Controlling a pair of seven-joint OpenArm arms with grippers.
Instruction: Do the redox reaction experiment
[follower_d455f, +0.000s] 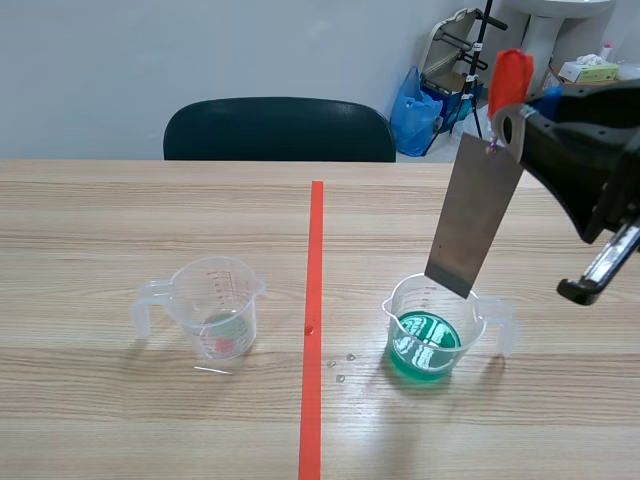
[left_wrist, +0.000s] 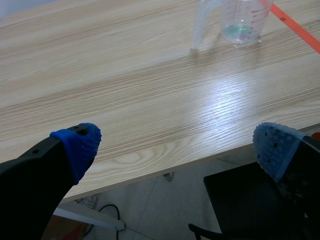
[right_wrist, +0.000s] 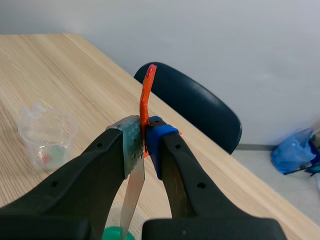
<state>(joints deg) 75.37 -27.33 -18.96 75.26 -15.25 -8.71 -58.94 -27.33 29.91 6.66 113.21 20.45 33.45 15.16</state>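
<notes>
A grey metal sheet (follower_d455f: 474, 215) with an orange-red tag (follower_d455f: 509, 78) at its top hangs from my right gripper (follower_d455f: 512, 120), which is shut on it. The sheet's lower end sits just above the rim of a clear beaker of green liquid (follower_d455f: 425, 338), right of the tape line. In the right wrist view the sheet (right_wrist: 133, 192) and its tag (right_wrist: 146, 97) are pinched between the pads (right_wrist: 131, 145), with the green liquid (right_wrist: 116, 233) below. A second clear beaker (follower_d455f: 214, 312) with a little pale liquid stands left of the line, also seen as beaker (left_wrist: 240, 22) and beaker (right_wrist: 46, 137). My left gripper (left_wrist: 177, 147) is open, over the table's near edge.
An orange-red tape line (follower_d455f: 313, 330) runs down the middle of the wooden table (follower_d455f: 100, 220). A few droplets (follower_d455f: 342, 365) lie beside the green beaker. A dark chair (follower_d455f: 280, 128) stands behind the table; a blue bag (follower_d455f: 414, 110) and clutter sit far back right.
</notes>
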